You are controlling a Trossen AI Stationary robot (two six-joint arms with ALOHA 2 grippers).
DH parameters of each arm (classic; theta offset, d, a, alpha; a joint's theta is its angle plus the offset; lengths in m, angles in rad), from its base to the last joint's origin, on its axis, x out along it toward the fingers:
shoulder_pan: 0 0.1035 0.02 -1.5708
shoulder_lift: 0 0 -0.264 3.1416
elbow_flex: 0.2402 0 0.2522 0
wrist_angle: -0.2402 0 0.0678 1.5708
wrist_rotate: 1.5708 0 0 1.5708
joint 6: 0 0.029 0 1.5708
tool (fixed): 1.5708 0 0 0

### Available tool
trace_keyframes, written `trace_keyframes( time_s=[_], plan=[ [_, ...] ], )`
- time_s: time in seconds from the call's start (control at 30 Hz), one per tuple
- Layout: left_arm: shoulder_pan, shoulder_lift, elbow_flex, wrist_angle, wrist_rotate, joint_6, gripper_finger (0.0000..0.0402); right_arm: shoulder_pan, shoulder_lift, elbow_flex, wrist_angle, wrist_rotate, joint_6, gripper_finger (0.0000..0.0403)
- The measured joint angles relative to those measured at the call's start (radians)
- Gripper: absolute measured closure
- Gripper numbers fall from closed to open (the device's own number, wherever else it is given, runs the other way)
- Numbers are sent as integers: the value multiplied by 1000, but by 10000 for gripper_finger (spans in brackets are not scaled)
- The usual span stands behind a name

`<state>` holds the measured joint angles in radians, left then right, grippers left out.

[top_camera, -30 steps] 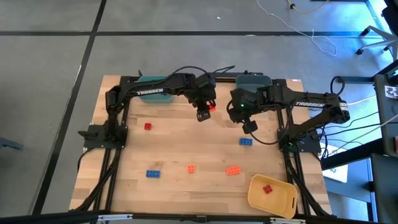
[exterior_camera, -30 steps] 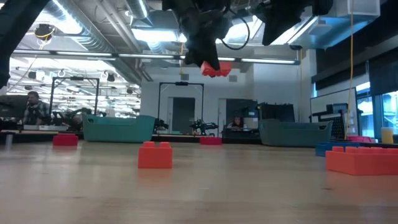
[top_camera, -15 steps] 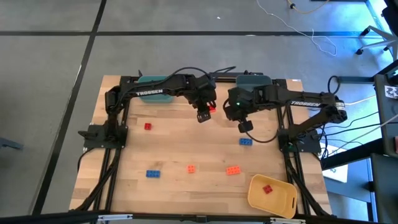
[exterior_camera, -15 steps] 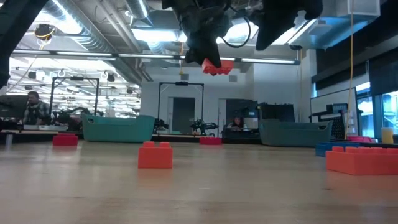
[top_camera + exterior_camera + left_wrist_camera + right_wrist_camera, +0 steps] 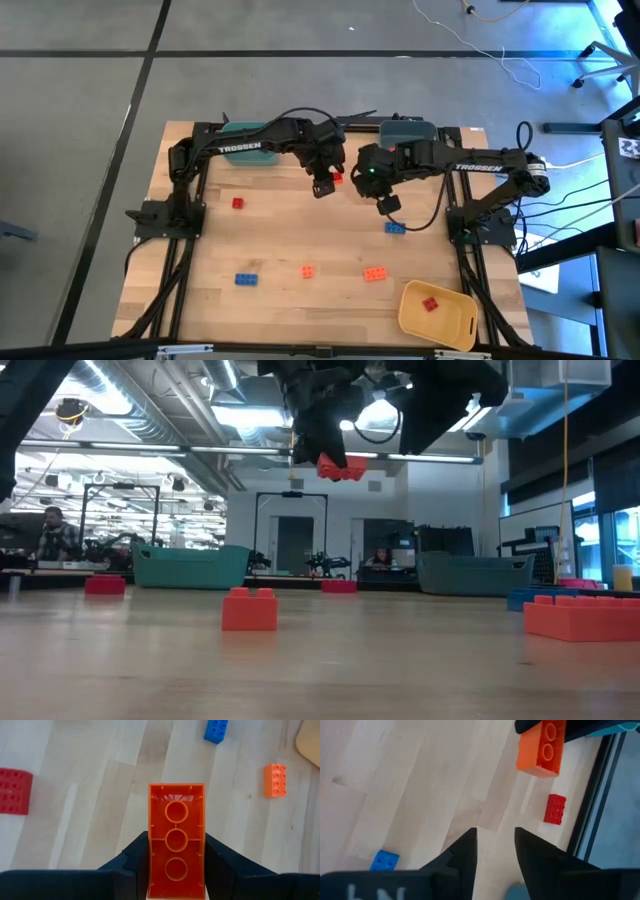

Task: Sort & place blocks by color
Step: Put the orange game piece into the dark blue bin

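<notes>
Gripping oblong orange-red block (image 5: 176, 846) underside-up – left gripper (image 5: 323, 184) aloft; right gripper (image 5: 495, 851) jaws apart, empty, seemingly just beside; bare table (image 5: 300, 225) below.

One oblong block (image 5: 176, 856) held aloft; others (image 5: 374, 273) scattered.

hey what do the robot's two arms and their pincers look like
Both arms are dark, nearly black, jointed and slim, each with white TROSSEN lettering along one link and black cables looping off it. The left pincer and right pincer each end in two dark, flat fingers. A small green light glows on the right arm.
</notes>
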<state>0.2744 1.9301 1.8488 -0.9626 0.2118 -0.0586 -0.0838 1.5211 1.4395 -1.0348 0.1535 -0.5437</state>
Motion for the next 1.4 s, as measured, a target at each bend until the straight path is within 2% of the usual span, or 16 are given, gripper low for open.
trace_keyframes(
  time_s=[0.2, 0.33, 0.47, 0.57, 0.67, 0.9, 1.07, 1.4],
  plan=[
    [51, -21, 0, -23, 43, 9, 275, 39, 0, 0, -2, 41, -22, 267],
    [92, -69, 0, -55, 52, 44, 275, 78, 0, 0, -5, 119, -60, 267],
    [133, -127, 0, -95, 170, 90, 275, 114, 0, 0, 8, 238, -92, 267],
    [146, -151, 0, -115, 242, 95, 275, 131, 0, 0, 50, 280, -94, 267],
    [142, -167, 0, -115, 308, 114, 275, 144, 0, 0, 108, 282, -121, 267],
    [101, -164, 0, -158, 361, 182, 275, 173, 0, 1, 267, 282, -263, 267],
    [83, -161, 0, -152, 378, 185, 275, 187, 0, 1, 340, 282, -325, 267],
    [75, -161, 0, -128, 386, 184, 275, 212, 0, 1, 446, 282, -330, 267]
  ],
)
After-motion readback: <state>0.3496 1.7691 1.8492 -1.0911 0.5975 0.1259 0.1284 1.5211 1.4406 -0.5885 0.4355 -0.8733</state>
